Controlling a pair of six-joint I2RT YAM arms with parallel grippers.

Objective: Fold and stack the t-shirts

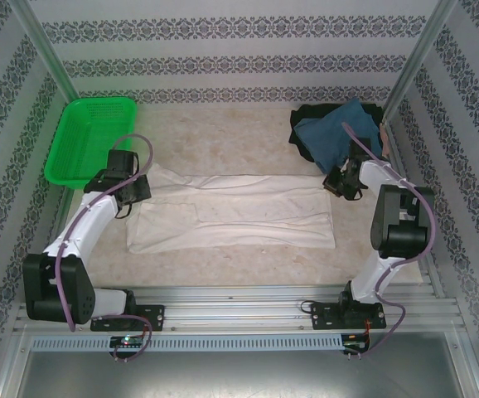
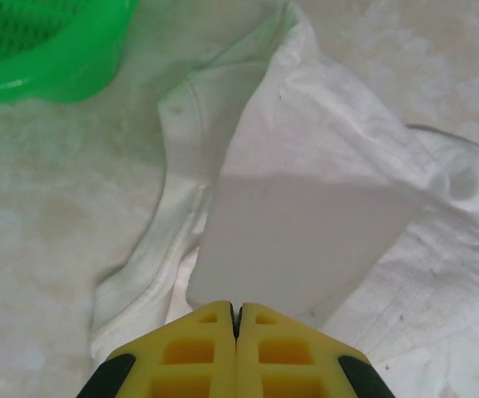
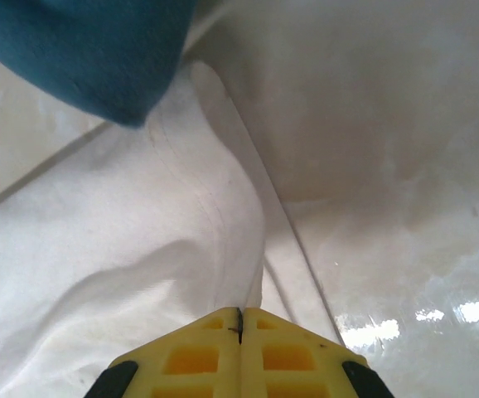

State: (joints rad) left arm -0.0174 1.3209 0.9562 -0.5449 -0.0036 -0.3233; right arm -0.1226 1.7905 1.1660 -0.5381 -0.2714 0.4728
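Patterned wallpaper closes round a pale mottled desk (image 1: 223, 133). I count three shirts: one white cloth t-shirt (image 1: 239, 215) spread mid-desk, and one dark teal-blue t-shirt (image 1: 339, 137) heaped over one black t-shirt (image 1: 306, 120) in the far right corner. One green plastic mesh basket (image 1: 99, 101) sits far left. The left pincer (image 2: 237, 319) is shut above the white shirt's left end and the right pincer is clamped on the shirt's far edge, with teal cloth crowding near the right one.

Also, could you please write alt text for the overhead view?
A white shirt lies spread out, the left tool at its left end and the right tool at its right end. A green basket sits far left; a blue shirt lies heaped on a black shirt far right.
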